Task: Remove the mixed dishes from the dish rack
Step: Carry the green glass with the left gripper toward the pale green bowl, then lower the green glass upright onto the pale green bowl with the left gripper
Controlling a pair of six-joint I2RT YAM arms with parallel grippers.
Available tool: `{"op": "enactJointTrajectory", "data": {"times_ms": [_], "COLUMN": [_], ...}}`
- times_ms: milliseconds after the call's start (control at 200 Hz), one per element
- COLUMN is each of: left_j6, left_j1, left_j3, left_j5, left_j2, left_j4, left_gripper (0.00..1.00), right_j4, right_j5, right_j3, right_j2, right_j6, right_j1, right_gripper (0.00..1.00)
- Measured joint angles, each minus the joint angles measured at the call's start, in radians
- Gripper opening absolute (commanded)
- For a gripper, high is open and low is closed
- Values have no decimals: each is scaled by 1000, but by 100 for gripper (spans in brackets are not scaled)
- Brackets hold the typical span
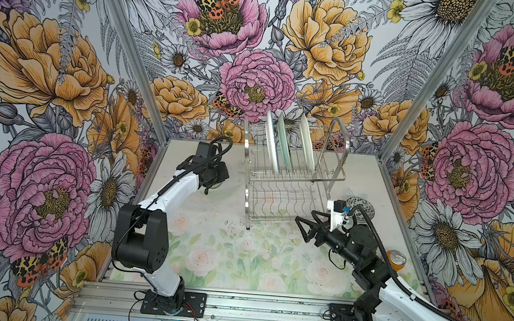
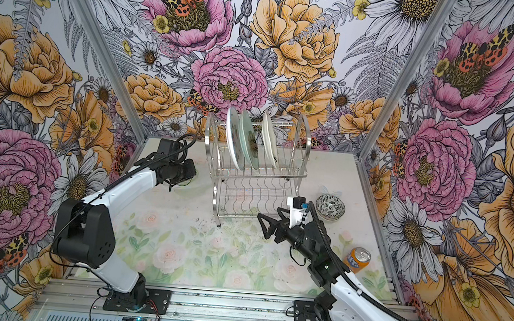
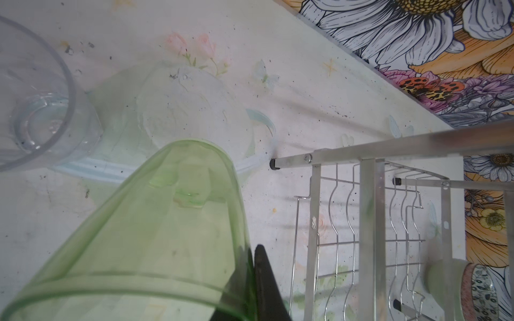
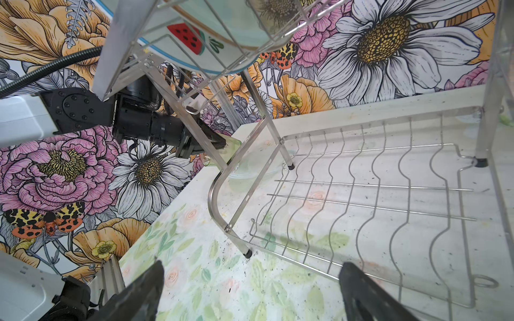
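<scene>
The fingers (image 3: pixel 265 280) of the left gripper (image 3: pixel 250 278) clamp the wall of the green tumbler (image 3: pixel 155 228), which is held tilted over the table (image 1: pixel 227 228) left of the dish rack (image 1: pixel 295 177). A pale green bowl (image 3: pixel 180 111) and a clear tumbler (image 3: pixel 36 97) sit just below it. The right gripper (image 4: pixel 250 291) is spread wide and empty, facing the rack's lower shelf past its front leg. Three plates (image 1: pixel 282 144) stand upright in the upper slots. A black-white patterned bowl (image 2: pixel 330 207) and a drink can (image 2: pixel 358 259) sit to the right.
</scene>
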Motion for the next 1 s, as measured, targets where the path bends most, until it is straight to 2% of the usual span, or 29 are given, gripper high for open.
{"op": "enactJointTrajectory", "data": {"times_ms": [335,520,656,676,721,801,946,961,981,1001], "left_j6": [93,122,137,138,144,157,170,182,173,185], "left_j1": [13,13,11,11,11,10,10,10,10,9], "left_j3": [259,333,369,376,391,415,453,457,463,468], "left_j5": [21,24,24,24,24,24,21,20,20,19], "left_j2": [234,322,356,360,368,377,379,379,380,380], "left_j4": [-193,-272,-313,-320,-330,-340,-350,-351,-352,-352], "left_gripper": [0,0,4,7,22,32,59,68,93,98], "right_j4": [-15,-30,-42,-44,-49,-54,-56,-56,-58,-60], "right_j5": [7,8,7,7,7,1,-26,-28,-32,-36], "right_j3": [-10,-13,-24,-25,-27,-27,-27,-27,-27,-27], "right_j2": [-11,-23,-40,-40,-39,-36,-11,-8,-3,0], "right_j6": [-19,-18,-18,-17,-17,-14,-10,-10,-10,-10], "right_j1": [-2,-7,-8,-8,-8,-8,-8,-8,-8,-8], "right_gripper": [99,99,99,99,99,99,99,99,99,99]}}
